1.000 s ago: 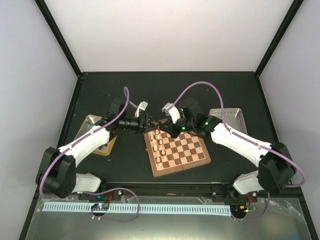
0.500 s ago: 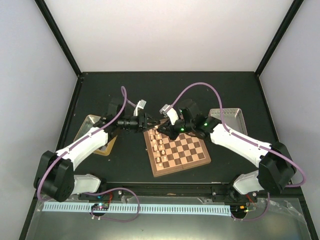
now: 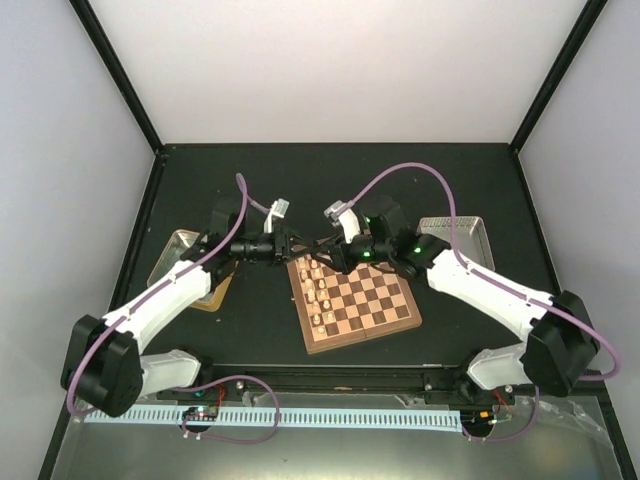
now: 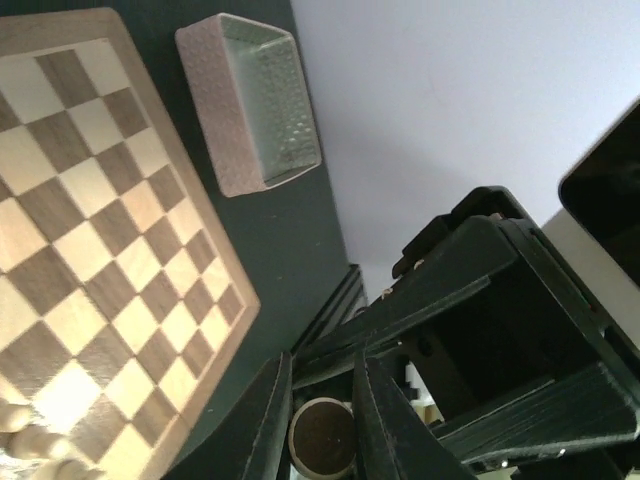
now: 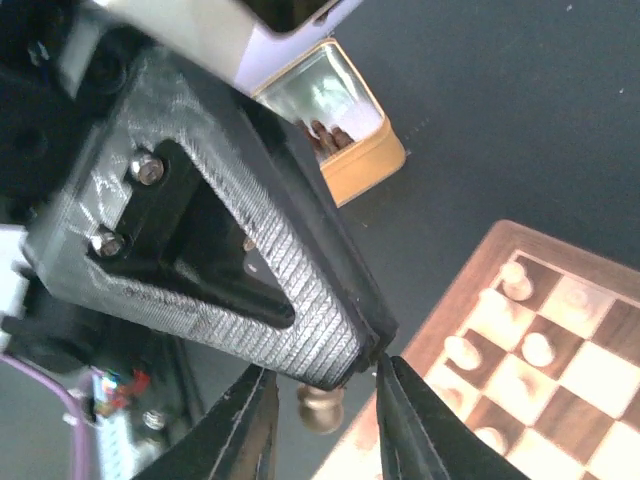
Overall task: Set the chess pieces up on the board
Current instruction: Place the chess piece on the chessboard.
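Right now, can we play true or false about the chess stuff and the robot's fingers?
1. The left fingers pinch a pale chess piece. True.
2. The right fingers squeeze that piece too. False: they stand open on either side of it.
3. The pale pieces stand on the side of the board nearest the clear tray. False: they stand on the side nearest the gold tin.
4. The gold tin has dark pieces in it. True.
5. The clear tray sits on the board. False: it sits on the table, beside the board.
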